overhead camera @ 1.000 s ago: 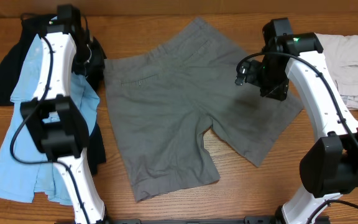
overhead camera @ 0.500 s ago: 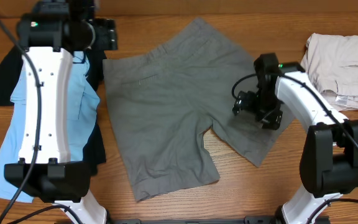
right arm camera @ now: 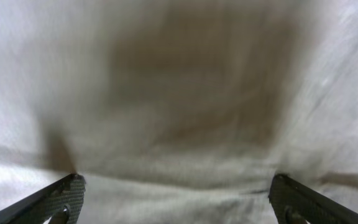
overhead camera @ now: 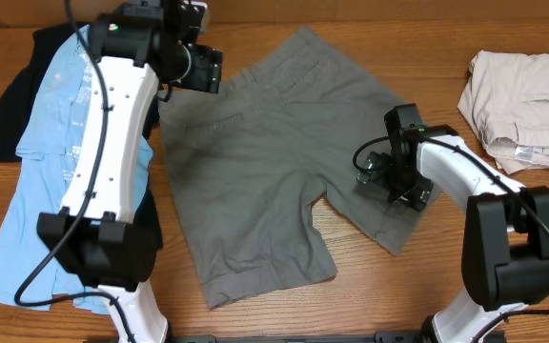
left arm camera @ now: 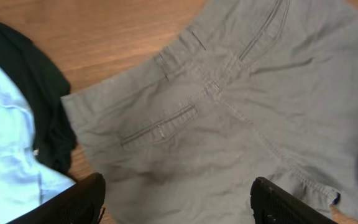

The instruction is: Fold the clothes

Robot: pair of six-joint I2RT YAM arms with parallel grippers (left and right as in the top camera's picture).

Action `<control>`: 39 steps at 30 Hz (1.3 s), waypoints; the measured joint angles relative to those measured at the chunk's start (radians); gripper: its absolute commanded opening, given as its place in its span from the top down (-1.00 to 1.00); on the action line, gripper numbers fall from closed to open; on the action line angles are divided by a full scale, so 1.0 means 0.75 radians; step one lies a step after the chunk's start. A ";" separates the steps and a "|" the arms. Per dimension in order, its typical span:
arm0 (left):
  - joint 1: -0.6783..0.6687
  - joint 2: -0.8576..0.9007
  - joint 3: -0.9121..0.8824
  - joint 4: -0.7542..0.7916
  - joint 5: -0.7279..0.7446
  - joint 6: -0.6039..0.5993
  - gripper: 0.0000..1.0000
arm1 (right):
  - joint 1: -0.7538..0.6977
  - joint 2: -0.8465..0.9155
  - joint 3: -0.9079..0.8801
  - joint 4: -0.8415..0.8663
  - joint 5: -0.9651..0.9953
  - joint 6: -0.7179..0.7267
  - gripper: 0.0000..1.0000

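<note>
Grey-olive shorts [overhead camera: 274,162] lie spread flat in the middle of the table, waistband at the far left, legs toward the near right. My left gripper [overhead camera: 203,67] is open above the waistband's left corner. The left wrist view shows the shorts [left arm camera: 229,124], the welt pocket [left arm camera: 160,127] and the open fingers [left arm camera: 179,205] with nothing between them. My right gripper [overhead camera: 394,181] is open, low over the right leg. In the right wrist view its fingers [right arm camera: 179,202] straddle the cloth [right arm camera: 185,93] without closing on it.
A light blue shirt [overhead camera: 27,219] lies over a black shirt [overhead camera: 8,105] at the left, both also in the left wrist view: blue [left arm camera: 5,155], black [left arm camera: 36,93]. A crumpled beige garment [overhead camera: 527,105] lies at the far right. Bare wooden table [overhead camera: 370,295] shows in front.
My left arm has swung right from over the shirts to the shorts' waistband corner. My right gripper has come down and nearer, onto the shorts' right leg.
</note>
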State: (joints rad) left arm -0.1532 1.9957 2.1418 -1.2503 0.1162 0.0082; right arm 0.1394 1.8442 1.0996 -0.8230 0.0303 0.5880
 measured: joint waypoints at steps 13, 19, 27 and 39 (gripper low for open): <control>-0.015 0.069 0.000 0.013 0.000 0.000 -0.55 | -0.002 0.079 0.002 0.421 0.257 0.047 -0.96; -0.015 0.069 -0.001 0.035 -0.001 0.000 -0.56 | -0.007 0.198 0.081 0.612 0.371 0.019 -0.96; -0.015 0.069 -0.001 0.087 0.000 0.000 -0.57 | -0.083 0.365 0.293 0.713 0.376 0.008 -0.96; -0.015 0.070 -0.017 0.131 0.000 0.001 -0.58 | -0.222 0.518 0.625 0.546 0.204 -0.087 -0.98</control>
State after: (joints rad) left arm -0.1642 2.0480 2.1292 -1.1522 0.1162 0.0086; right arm -0.0269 2.2330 1.5684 -0.4133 0.1837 0.5228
